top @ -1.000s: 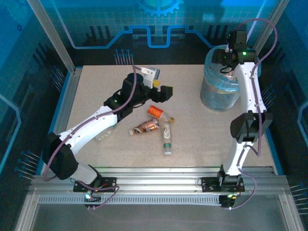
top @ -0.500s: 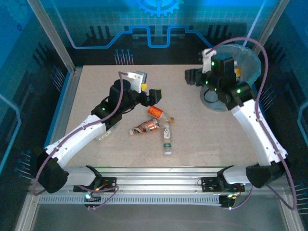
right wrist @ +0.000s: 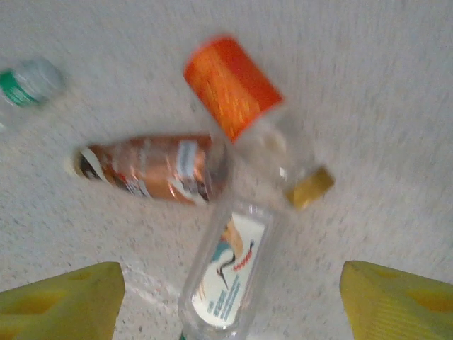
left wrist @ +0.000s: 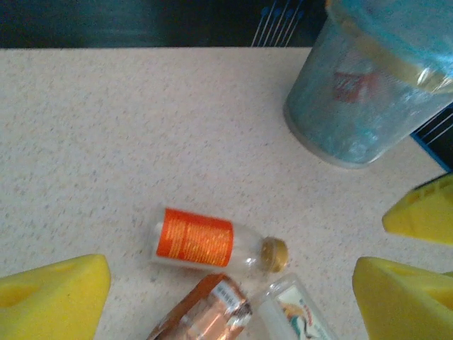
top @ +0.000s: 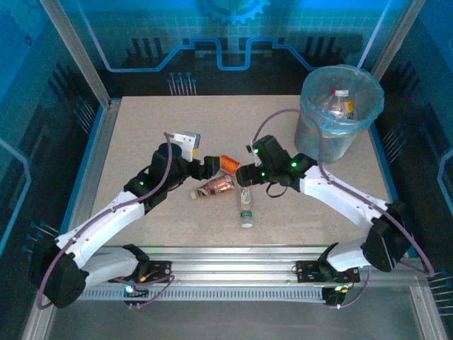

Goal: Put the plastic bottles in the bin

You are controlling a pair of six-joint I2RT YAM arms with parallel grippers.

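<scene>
Top external view, three plastic bottles (top: 214, 187) lying clustered on table (top: 141, 134), left gripper (top: 210, 164) and right gripper (top: 244, 175) well above, jaws spread wide, gripping nothing, other bottles (top: 341, 101) inside bin (top: 318, 142) far right.

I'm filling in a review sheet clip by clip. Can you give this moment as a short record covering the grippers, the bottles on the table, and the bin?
left gripper: open, empty, well above the table
right gripper: open, empty, over the bottle cluster
cluster on table: orange-label bottle, copper-label bottle, white-label bottle, all lying down
apart from cluster: green-label bottle, blurred
bin: upright, far right of the table, blue liner
in bin: bottles, count unclear
task: not finished
</scene>
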